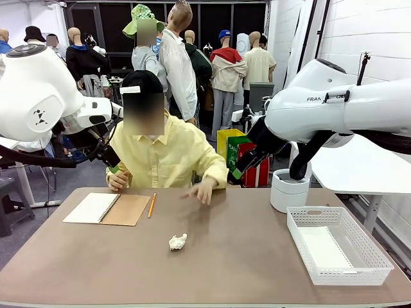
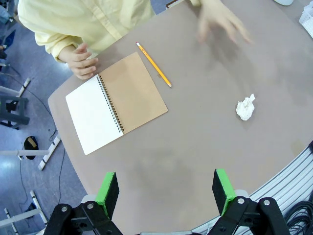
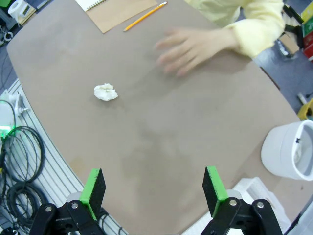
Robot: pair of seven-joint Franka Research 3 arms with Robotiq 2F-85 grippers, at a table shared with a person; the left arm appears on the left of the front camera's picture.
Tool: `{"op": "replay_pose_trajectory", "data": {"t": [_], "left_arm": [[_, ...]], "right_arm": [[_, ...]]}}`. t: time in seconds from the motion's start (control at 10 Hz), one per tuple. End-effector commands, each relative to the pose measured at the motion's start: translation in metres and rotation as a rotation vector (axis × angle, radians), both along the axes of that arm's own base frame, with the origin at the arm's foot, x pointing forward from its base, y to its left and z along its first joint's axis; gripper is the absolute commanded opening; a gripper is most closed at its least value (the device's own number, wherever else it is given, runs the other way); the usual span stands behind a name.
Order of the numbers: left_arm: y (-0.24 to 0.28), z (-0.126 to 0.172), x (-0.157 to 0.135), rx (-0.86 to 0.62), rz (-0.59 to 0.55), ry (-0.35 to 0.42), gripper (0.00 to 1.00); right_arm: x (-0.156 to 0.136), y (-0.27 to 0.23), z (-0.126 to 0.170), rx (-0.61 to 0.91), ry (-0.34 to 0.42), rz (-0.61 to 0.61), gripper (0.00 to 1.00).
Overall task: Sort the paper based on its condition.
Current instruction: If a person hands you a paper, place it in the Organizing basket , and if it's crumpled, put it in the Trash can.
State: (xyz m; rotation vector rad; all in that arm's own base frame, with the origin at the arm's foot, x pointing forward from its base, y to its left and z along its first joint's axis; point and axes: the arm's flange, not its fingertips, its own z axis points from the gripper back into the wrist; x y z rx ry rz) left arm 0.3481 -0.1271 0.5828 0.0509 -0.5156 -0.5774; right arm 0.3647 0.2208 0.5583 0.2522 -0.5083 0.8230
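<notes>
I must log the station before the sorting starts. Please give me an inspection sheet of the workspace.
Surface: brown table, bare in the middle.
Job's things: crumpled paper wad; flat sheet in the white basket.
Clutter: open notebook, pencil, white bin.
Grippers: left tool and right tool open, raised, holding nothing.
Cables: black coils beside the table.
Surroundings: person's hand above the table.

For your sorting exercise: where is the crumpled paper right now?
In the front view, the crumpled paper lies mid-table, left of the basket, nearer than the pencil.
</notes>
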Motion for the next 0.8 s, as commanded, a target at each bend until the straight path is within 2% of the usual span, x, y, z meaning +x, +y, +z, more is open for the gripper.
{"op": "replay_pose_trajectory", "data": {"t": [0.0,0.4,0.7], "left_arm": [[0.001,0.000,0.000,-0.003,-0.004,-0.005,1.00],[0.001,0.000,0.000,-0.003,-0.004,-0.005,1.00],[0.001,0.000,0.000,-0.003,-0.004,-0.005,1.00]], "right_arm": [[0.000,0.000,0.000,0.000,0.000,0.000,1.00],[0.015,0.060,-0.020,-0.107,0.002,0.150,1.00],[0.021,0.129,-0.055,-0.242,0.007,0.255,1.00]]}}
